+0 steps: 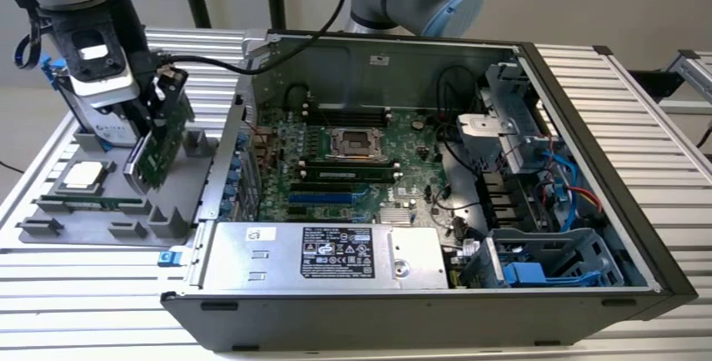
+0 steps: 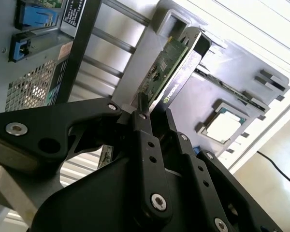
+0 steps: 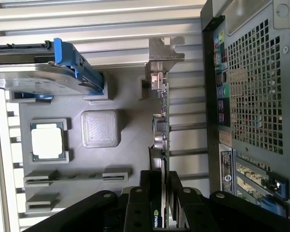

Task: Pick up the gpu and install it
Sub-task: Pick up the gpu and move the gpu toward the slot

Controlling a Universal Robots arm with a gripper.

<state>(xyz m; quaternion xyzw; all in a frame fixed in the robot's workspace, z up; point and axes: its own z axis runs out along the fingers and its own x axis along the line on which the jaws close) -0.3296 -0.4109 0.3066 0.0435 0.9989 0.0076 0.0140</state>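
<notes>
My gripper is shut on the gpu, a green card held on edge and tilted over the grey parts tray at the exterior view's left. In the second wrist view the black fingers clamp the gpu from both faces, its black cooler on one side. Seen edge-on in the first wrist view, the gpu runs away from the gripper to its silver end bracket. The card's lower edge sits close to the tray; I cannot tell whether it touches.
The open computer case lies to the exterior view's right, with motherboard slots and a power supply inside. On the tray lie a processor and a memory stick. A hard drive with blue rails stands nearby.
</notes>
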